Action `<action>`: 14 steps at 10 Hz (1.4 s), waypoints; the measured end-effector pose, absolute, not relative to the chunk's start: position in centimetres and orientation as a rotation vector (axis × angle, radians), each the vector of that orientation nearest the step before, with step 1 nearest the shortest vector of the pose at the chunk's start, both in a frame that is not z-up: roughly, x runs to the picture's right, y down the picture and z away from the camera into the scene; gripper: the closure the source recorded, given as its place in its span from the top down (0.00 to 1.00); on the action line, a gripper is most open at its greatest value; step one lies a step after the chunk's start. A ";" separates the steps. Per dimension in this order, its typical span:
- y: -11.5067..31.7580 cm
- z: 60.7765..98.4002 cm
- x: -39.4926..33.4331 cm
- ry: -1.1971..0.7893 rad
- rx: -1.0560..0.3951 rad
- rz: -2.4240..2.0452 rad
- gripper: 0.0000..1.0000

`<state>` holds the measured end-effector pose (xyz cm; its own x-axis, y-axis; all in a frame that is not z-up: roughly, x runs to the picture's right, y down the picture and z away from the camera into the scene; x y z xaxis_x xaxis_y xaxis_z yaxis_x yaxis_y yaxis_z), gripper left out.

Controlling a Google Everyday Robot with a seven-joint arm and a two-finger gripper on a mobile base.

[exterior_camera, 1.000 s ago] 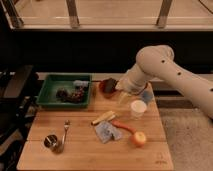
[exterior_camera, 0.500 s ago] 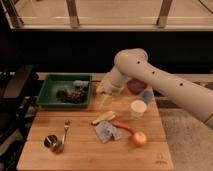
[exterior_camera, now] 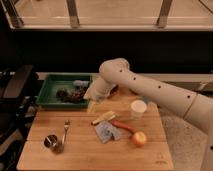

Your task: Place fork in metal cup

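1. The gripper (exterior_camera: 93, 98) hangs over the back edge of the wooden worktop (exterior_camera: 90, 156), just beside the right side of the green tray (exterior_camera: 64, 77). It is part open, but I cannot tell if it holds something.
2. The fork (exterior_camera: 65, 131) lies flat on the worktop near the front left corner, free of the gripper and well apart from it.
3. The metal cup (exterior_camera: 51, 142) stands upright just beside the fork, closer to the front left corner.
4. A white cup (exterior_camera: 138, 108) stands near the right edge.
5. A yellow-tan stick (exterior_camera: 103, 117) lies at the middle, and an orange round fruit (exterior_camera: 139, 138) sits toward the front right.
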<state>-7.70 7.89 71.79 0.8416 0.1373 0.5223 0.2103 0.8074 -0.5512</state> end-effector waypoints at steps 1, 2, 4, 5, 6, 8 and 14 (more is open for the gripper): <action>8.6 72.2 -8.2 -0.595 -0.645 -0.053 0.65; 9.2 72.5 -8.8 -0.607 -0.653 -0.058 0.65; 10.7 73.3 -10.1 -0.631 -0.679 -0.062 0.65; 11.2 73.6 -10.8 -0.641 -0.690 -0.063 0.65; 11.7 73.8 -11.8 -0.656 -0.700 -0.065 0.65; 12.8 74.1 -13.6 -0.691 -0.718 -0.083 0.65; 12.8 74.1 -13.7 -0.693 -0.717 -0.085 0.65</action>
